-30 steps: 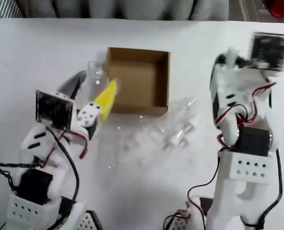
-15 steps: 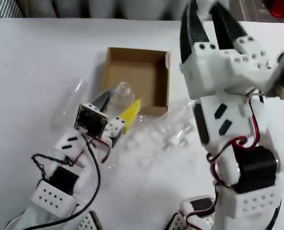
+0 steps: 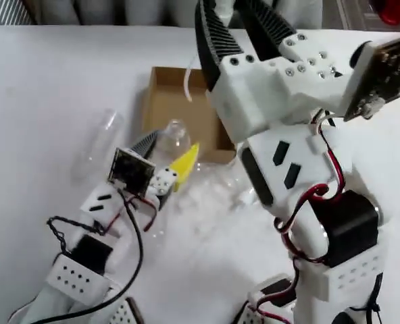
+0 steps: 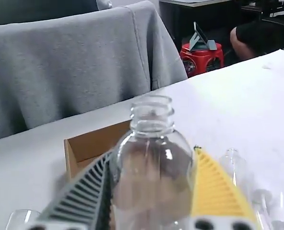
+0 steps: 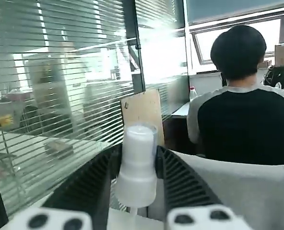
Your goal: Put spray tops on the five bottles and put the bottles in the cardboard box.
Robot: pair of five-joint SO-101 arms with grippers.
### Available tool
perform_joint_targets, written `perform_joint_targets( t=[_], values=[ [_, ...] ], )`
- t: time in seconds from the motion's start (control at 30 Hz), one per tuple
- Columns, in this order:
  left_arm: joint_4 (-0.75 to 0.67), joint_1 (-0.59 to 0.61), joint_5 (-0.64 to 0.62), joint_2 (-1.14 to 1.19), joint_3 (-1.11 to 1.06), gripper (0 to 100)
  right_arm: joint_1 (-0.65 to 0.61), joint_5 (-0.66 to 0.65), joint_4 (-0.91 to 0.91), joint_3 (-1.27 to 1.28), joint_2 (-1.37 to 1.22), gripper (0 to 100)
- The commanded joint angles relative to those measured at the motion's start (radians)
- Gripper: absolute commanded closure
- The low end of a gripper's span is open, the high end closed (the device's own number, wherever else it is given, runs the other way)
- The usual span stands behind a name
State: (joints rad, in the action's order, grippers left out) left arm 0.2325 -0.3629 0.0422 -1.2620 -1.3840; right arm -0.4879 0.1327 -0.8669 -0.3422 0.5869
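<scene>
Right gripper (image 3: 232,21): clamped on the white spray top (image 5: 136,165), whose thin dip tube hangs below. You hold it high over the cardboard box (image 3: 166,101), which I judge gives the tube room to clear a bottle neck.
Left gripper (image 3: 169,148): the grey and yellow ribbed fingers are closed round the clear bottle (image 4: 151,163). It is held upright with its threaded mouth uncapped, presented to receive the top.
Bottle position: at the box's near wall.
Materials: the bottle is thin and glossy with round shoulders, likely slippery. The top is smooth moulded plastic. The box is matte and open.
Outstanding: another clear bottle (image 3: 97,138) lies on the white table (image 3: 38,81) near the box.
</scene>
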Motion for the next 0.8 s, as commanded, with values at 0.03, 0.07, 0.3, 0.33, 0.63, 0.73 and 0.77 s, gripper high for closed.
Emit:
perform_joint_targets(
  t=[0.03,0.07,0.3,0.33,0.63,0.73,0.77],
  values=[
    [-0.044,-0.013,-0.005,-0.025,0.017,98,-0.016,0.006,0.004,0.055,-0.004,98.3],
    [-0.044,-0.013,-0.005,-0.025,0.017,98,-0.016,0.006,0.013,0.08,-0.004,98.3],
    [-0.044,-0.012,-0.005,-0.025,0.017,98,-0.016,0.008,0.081,0.23,0.024,98.3],
    [-0.044,-0.013,-0.005,-0.025,0.017,98,-0.016,0.021,0.096,0.255,0.031,98.3],
    [-0.044,-0.013,-0.005,-0.025,0.015,98,-0.016,0.089,0.243,0.422,0.096,98.3],
    [-0.044,-0.013,-0.005,-0.025,0.015,98,-0.016,0.089,0.254,0.423,0.093,98.3],
    [-0.044,-0.013,-0.005,-0.025,0.015,98,-0.016,0.089,0.268,0.423,0.094,98.3]
  ],
)
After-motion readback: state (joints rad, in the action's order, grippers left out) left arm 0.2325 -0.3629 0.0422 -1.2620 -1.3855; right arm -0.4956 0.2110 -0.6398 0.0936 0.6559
